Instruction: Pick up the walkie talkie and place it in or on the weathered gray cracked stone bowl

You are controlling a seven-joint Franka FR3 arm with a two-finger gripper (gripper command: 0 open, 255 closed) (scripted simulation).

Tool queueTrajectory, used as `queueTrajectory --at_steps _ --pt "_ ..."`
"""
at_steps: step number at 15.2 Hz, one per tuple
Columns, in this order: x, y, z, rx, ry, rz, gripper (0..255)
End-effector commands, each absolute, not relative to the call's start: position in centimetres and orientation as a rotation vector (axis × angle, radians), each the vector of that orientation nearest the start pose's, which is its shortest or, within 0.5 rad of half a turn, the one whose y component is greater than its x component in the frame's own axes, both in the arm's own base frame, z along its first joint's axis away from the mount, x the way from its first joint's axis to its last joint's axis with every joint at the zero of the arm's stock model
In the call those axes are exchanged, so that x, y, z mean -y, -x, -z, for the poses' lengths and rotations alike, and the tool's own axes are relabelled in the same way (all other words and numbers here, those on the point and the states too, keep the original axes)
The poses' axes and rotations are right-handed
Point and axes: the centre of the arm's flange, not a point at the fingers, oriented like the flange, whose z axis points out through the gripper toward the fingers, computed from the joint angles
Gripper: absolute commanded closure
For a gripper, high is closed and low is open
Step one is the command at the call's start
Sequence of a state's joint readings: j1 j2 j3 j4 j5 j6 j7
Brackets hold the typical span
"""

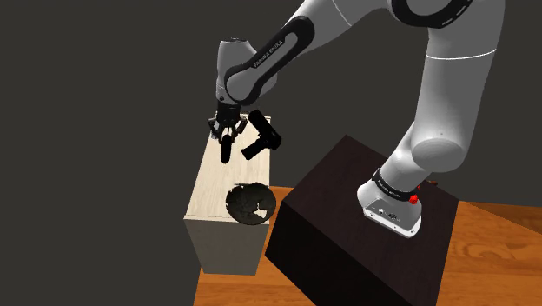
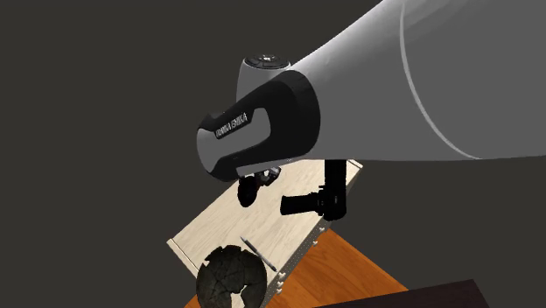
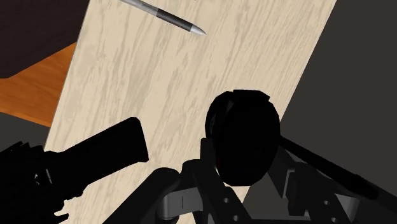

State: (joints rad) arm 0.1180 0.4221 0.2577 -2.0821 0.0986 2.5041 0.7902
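The walkie talkie [image 1: 226, 149] is a black oblong body hanging just above the pale wooden tabletop [image 1: 215, 187]. My gripper [image 1: 226, 132] is shut on it from above. In the wrist view its rounded black end [image 3: 245, 137] sits clasped between my fingers [image 3: 208, 167], with a thin antenna-like line trailing off to one side. The dark cracked stone bowl [image 1: 249, 203] stands at the table's near end, towards the stand. In the second exterior view the bowl [image 2: 230, 276] lies below and in front of the gripper [image 2: 258, 179] and the walkie talkie [image 2: 248, 191].
A black L-shaped object [image 1: 263, 135] lies at the table's far corner, close beside the gripper [image 3: 83, 162]. A slim grey pen [image 2: 258, 254] rests between it and the bowl. The dark stand [image 1: 365, 226] borders the table, and the floor [image 1: 486, 252] is orange wood.
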Motion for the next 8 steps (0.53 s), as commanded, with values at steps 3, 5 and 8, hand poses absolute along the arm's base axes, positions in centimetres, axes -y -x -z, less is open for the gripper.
queueTrajectory --at_steps 3,5,8 --pt "-21.4 -54.9 -25.1 -0.764 2.898 -0.123 255" --pt "-21.4 -54.9 -26.1 -0.764 2.898 -0.123 255" --pt "-21.4 -54.9 -27.7 -0.764 2.898 -0.123 255"
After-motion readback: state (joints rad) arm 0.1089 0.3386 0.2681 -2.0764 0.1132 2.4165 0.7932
